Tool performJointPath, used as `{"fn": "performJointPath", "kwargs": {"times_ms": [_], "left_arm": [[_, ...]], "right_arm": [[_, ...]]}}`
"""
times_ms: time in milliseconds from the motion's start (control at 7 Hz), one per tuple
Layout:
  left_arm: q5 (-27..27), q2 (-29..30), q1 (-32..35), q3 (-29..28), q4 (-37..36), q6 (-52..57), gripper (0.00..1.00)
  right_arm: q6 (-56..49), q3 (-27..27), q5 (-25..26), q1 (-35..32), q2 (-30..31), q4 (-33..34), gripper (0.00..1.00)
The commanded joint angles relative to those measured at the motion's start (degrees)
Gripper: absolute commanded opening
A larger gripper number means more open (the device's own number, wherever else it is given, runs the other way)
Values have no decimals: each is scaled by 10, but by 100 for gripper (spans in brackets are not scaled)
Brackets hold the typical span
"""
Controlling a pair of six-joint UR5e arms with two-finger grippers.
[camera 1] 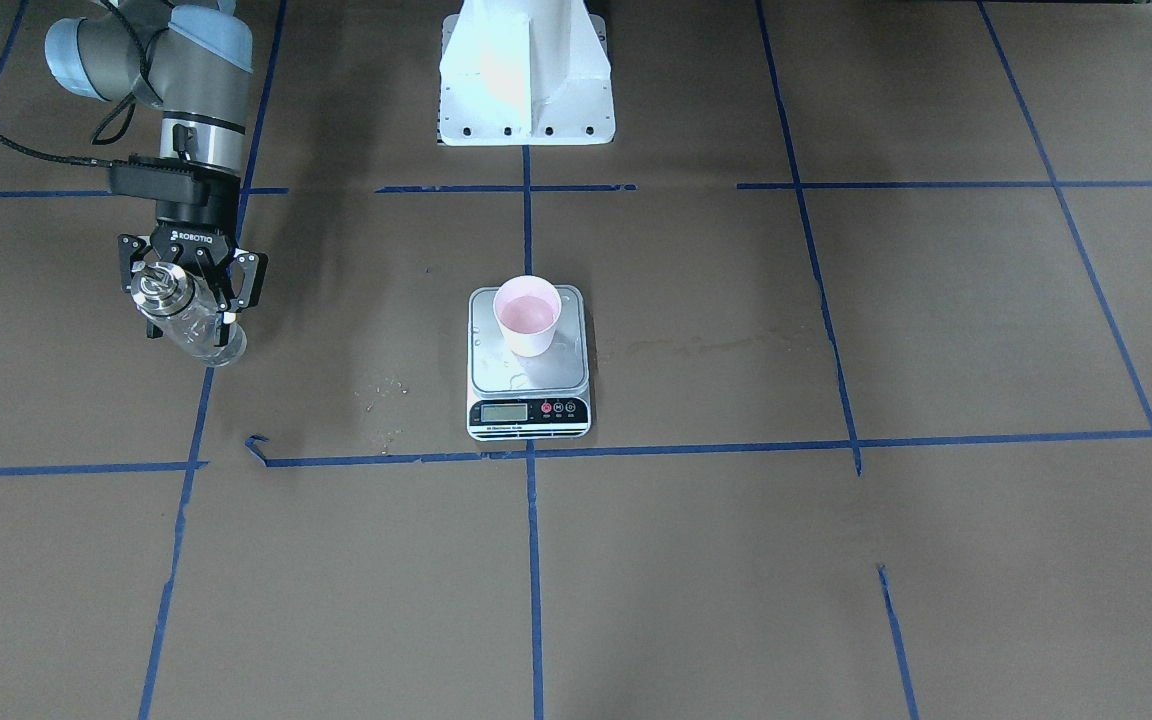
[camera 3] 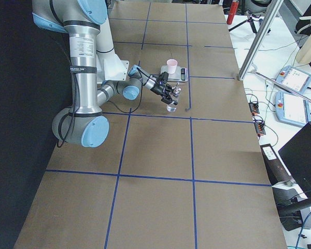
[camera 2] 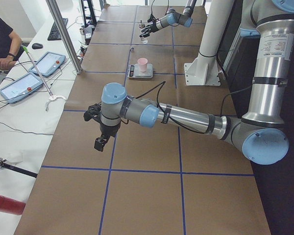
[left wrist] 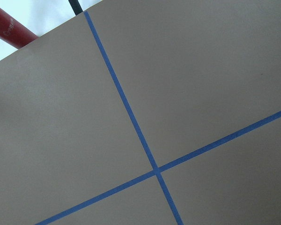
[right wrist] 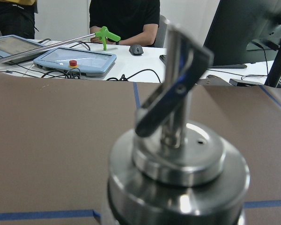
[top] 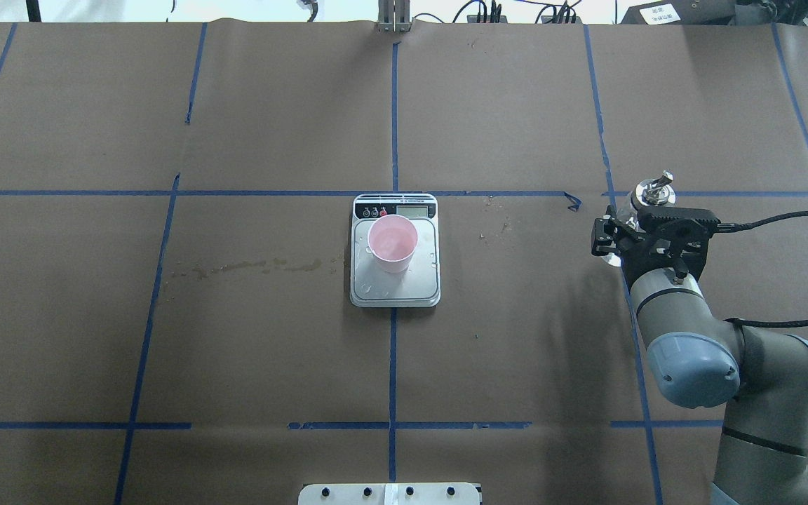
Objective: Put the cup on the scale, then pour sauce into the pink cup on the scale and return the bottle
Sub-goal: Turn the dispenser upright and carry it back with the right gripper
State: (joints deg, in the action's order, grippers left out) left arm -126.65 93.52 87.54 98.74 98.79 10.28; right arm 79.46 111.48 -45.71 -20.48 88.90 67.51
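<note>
The pink cup (camera 1: 527,315) stands upright on the silver-grey scale (camera 1: 528,378) at the table's middle; it also shows in the overhead view (top: 392,243). Small drops lie on the scale's platform (top: 395,291). My right gripper (camera 1: 191,290) is shut on the clear glass bottle (camera 1: 201,338), well off to the scale's side, with the bottle tilted close to the table. The bottle's metal collar and spout fill the right wrist view (right wrist: 178,168). My left gripper (camera 2: 99,142) shows only in the exterior left view, far from the scale; I cannot tell if it is open.
The white robot base (camera 1: 526,75) stands behind the scale. A faint stain (camera 1: 716,345) marks the brown paper beside the scale. Blue tape lines cross the table. A red cylinder (left wrist: 11,30) lies past the table's end. Tablets and operators are beyond the far edge (right wrist: 75,58).
</note>
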Motion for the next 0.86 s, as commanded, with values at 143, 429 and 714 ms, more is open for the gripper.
{"fn": "performJointPath", "kwargs": {"times_ms": [143,429,714], "left_arm": [[1,2,0,0,0,0,100],[1,3,0,1,0,0,100],[1,3,0,1,0,0,100]], "right_arm": [[36,-8,-2,0,1,1,0],[36,-26,-2,0,2,1,0],[37,-32,-3,0,1,1,0]]}}
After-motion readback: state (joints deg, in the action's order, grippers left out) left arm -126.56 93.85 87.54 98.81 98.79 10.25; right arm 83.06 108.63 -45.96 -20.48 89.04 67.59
